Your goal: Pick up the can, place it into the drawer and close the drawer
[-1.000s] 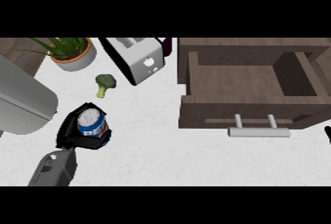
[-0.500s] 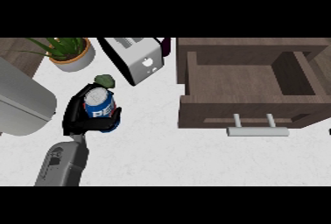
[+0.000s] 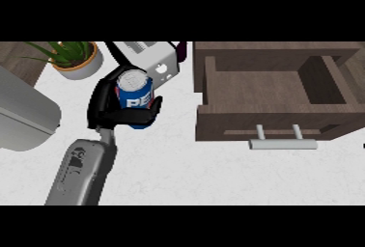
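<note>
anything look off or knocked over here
Nothing stands out. The can sits upright in the left hand, the drawer is open, and the toaster and potted plant stand upright.

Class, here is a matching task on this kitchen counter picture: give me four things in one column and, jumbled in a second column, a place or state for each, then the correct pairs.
Things:
1. can
2. drawer
3. potted plant
4. toaster

Places or states:
A. pulled open, nothing visible inside
B. in the far left corner of the counter
C. held in the left hand
D. white, just behind the can

Pairs: 1-C, 2-A, 3-B, 4-D
</note>
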Available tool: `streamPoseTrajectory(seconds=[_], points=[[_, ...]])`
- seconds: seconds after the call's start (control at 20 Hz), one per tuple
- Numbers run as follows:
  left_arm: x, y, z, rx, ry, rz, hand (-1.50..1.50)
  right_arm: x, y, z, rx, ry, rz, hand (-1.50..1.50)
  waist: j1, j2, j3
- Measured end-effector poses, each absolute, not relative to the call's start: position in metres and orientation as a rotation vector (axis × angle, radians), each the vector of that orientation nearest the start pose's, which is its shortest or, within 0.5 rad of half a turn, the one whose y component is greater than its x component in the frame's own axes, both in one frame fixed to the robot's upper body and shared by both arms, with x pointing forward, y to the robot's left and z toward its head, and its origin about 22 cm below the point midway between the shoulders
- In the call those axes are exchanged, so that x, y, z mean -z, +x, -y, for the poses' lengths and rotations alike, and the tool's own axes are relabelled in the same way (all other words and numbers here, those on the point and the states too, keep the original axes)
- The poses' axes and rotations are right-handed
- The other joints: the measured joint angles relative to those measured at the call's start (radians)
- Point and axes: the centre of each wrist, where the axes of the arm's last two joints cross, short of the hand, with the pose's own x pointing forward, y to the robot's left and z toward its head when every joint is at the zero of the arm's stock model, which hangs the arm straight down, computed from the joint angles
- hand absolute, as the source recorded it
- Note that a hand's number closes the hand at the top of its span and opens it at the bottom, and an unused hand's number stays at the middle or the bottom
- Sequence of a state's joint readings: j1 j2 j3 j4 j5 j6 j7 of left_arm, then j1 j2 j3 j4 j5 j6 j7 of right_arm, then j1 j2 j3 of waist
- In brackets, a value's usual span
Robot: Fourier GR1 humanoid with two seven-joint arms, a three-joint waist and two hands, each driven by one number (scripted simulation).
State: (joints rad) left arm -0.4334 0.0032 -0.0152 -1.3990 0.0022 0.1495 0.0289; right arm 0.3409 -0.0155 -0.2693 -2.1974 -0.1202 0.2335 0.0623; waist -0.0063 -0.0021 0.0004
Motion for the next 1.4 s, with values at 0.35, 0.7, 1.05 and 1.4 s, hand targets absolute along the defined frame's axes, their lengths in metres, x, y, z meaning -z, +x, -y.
streamPoseTrajectory(seconds=[0.35, 0.7, 1.05, 1.4], points=[[-0.126, 0.351, -0.118, 0.109, -0.043, 1.782, 1.50, -0.100, 0.137, 0.299, 0.032, -0.179, 1.833, -1.50, -0.006, 0.001, 0.000], [-0.173, 0.369, -0.076, 0.156, -0.043, 1.818, 1.50, -0.101, 0.139, 0.301, 0.040, -0.192, 1.833, -1.50, -0.009, 0.003, 0.000], [-0.214, 0.386, -0.036, 0.171, -0.040, 1.811, 1.50, -0.096, 0.140, 0.307, 0.033, -0.187, 1.839, -1.50, -0.019, 0.004, 0.000], [-0.234, 0.396, -0.004, 0.180, -0.012, 1.801, 1.50, -0.102, 0.146, 0.307, 0.026, -0.180, 1.833, -1.50, -0.027, 0.007, 0.000]])
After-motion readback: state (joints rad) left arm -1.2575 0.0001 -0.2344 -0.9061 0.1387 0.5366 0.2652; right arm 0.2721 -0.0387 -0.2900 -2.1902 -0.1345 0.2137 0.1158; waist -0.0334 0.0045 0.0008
